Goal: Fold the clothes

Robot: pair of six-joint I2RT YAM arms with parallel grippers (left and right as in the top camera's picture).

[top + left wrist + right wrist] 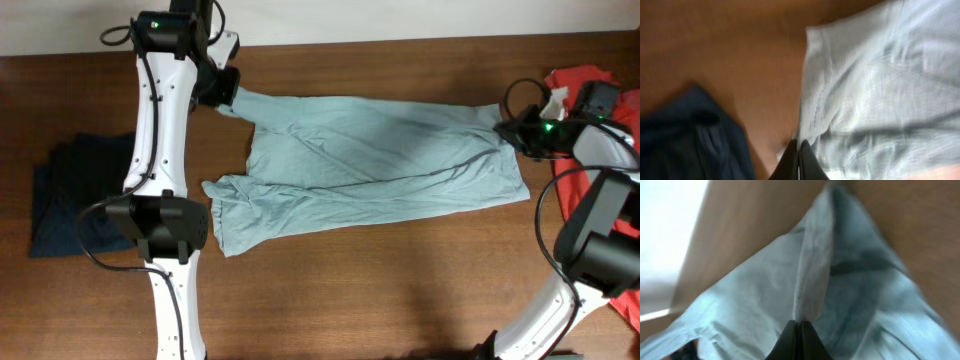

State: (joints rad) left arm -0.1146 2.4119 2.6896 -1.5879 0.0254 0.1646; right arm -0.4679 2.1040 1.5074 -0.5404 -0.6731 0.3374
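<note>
Progress is looking partial: pale grey-blue cloth T-shirt (380, 165) is lying stretched near the far edge of the wooden table (380, 300), left gripper (230, 98) and right gripper (505, 128) clamping its opposite ends; most folds are remaining.

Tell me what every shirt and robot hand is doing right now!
pale blue T-shirt: lying wrinkled on the table, pulled between both grippers.
left gripper: shut on one end of the T-shirt.
right gripper: shut on the T-shirt's other end.
navy garment: bunched up, untouched.
red shirt: partly covered by the right arm.

T-shirt (380, 165) (centre) — garment (65, 205) lies left.
</note>
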